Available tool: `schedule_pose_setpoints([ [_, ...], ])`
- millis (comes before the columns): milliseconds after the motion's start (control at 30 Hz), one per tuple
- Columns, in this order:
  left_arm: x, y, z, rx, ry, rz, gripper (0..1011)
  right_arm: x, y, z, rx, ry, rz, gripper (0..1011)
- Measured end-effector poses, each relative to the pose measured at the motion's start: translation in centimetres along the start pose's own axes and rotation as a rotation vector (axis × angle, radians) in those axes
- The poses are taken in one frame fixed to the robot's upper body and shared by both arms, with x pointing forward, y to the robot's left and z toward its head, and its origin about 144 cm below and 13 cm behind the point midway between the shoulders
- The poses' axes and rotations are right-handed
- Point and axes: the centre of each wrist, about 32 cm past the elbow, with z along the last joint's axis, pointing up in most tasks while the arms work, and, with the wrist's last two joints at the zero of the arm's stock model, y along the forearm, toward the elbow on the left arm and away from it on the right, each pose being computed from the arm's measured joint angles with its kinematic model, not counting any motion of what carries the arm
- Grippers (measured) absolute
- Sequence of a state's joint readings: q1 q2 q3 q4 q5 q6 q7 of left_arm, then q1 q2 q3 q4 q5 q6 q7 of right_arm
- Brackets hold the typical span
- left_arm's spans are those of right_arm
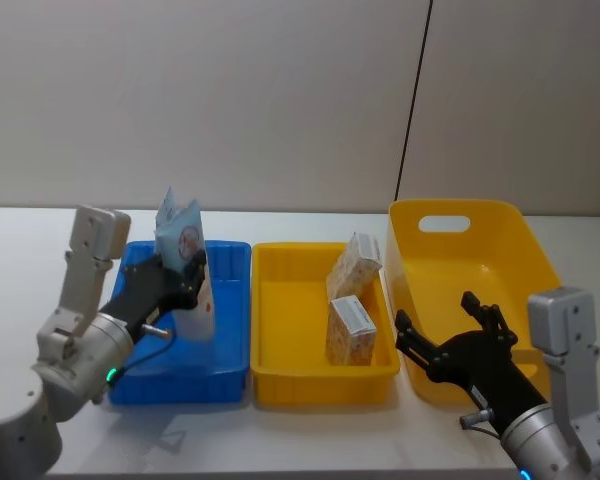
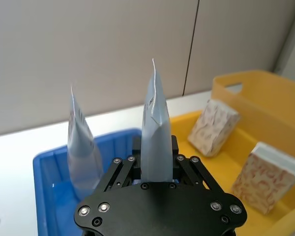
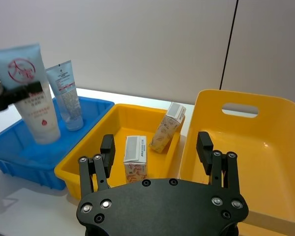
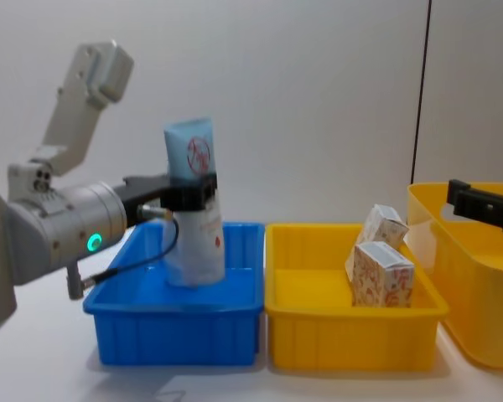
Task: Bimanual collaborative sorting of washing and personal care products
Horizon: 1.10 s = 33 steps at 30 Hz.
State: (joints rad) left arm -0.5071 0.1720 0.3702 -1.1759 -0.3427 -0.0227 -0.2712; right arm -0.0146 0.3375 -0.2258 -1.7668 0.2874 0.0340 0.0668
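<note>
My left gripper (image 1: pixel 185 275) is shut on the tall pale-blue tube with a red round logo (image 1: pixel 190 242), holding it upright with its lower end inside the blue bin (image 1: pixel 230 360). The chest view shows the grip across the tube (image 4: pixel 197 226) just below the logo. A smaller translucent tube (image 3: pixel 65 93) stands right behind it in the same bin. Two white-and-orange cartons (image 1: pixel 354 264) (image 1: pixel 350 328) sit at the right end of the middle yellow tray (image 1: pixel 280 385), one leaning. My right gripper (image 1: pixel 448 322) hangs open and empty over the near left corner of the large yellow bin (image 1: pixel 450 215).
The three containers stand side by side on a white table: blue bin on the left, yellow tray in the middle, tall handled yellow bin on the right. A plain wall runs close behind them. A strip of bare table lies in front.
</note>
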Motion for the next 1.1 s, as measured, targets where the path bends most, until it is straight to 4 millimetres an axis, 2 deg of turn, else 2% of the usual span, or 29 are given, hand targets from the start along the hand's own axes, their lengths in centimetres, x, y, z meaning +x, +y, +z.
schedule_pose_setpoints([
  [233, 0.6, 0.3, 1.3, -0.091, -0.001, -0.052, 253, 0.0, 0.0, 0.0, 0.0, 0.0, 0.0, 1003],
  [600, 1.0, -0.4, 3.2, -0.177, 0.034, -0.191, 253, 0.0, 0.0, 0.0, 0.0, 0.0, 0.0, 1003],
  [1100, 0.7, -2.1, 3.4, -0.122, 0.074, -0.407, 253, 0.0, 0.0, 0.0, 0.0, 0.0, 0.0, 1004],
])
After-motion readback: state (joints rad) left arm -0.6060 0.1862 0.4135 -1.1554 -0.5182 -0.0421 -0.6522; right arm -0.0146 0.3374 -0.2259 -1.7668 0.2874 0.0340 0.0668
